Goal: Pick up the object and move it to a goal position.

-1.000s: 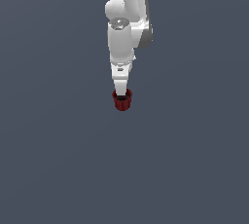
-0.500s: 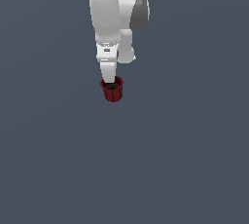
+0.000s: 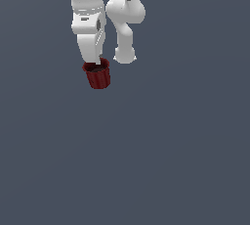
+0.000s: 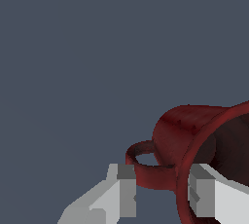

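The object, a small dark red ribbed cup, hangs in the air under my gripper, a little tilted. In the wrist view the cup shows its rim, its dark hollow inside and a loop handle. My gripper is shut on the cup: one finger is outside by the handle and the other finger is inside the rim. No goal marker shows in either view.
The white arm rises behind the gripper to the top edge of the exterior view. A plain dark grey-blue surface fills the rest of both views.
The gripper, with the cup in it, has moved up and toward the exterior view's left. The arm looks larger now. The grip has not changed.
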`<action>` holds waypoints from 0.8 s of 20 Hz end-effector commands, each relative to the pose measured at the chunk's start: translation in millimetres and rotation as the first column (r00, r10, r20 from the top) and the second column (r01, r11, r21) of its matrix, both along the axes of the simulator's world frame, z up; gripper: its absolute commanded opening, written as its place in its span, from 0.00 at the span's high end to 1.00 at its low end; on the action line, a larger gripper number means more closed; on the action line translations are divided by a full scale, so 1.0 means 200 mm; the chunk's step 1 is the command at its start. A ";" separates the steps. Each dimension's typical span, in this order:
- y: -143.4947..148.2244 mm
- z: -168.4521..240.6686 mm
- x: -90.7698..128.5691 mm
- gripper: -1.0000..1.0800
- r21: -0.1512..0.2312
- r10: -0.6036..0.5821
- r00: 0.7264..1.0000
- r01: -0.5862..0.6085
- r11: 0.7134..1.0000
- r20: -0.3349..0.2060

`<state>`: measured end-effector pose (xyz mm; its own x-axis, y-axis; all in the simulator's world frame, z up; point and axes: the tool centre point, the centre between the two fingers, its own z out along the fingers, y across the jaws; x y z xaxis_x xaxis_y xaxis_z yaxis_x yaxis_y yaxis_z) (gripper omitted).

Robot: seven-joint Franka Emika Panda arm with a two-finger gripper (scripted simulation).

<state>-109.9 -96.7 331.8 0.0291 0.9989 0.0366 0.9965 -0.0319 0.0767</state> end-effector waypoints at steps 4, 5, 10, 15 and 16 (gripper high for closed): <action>-0.14 0.27 0.03 1.00 -0.003 -0.001 1.000 0.001 1.000 0.002; -0.16 0.31 0.04 1.00 -0.004 -0.002 1.000 0.002 1.000 0.002; -0.27 0.52 0.07 1.00 -0.005 -0.003 1.000 0.003 1.000 0.002; -0.36 0.69 0.09 1.00 -0.007 -0.005 1.000 0.005 1.000 0.002; -0.38 0.72 0.10 1.00 -0.007 -0.005 1.000 0.005 1.000 0.002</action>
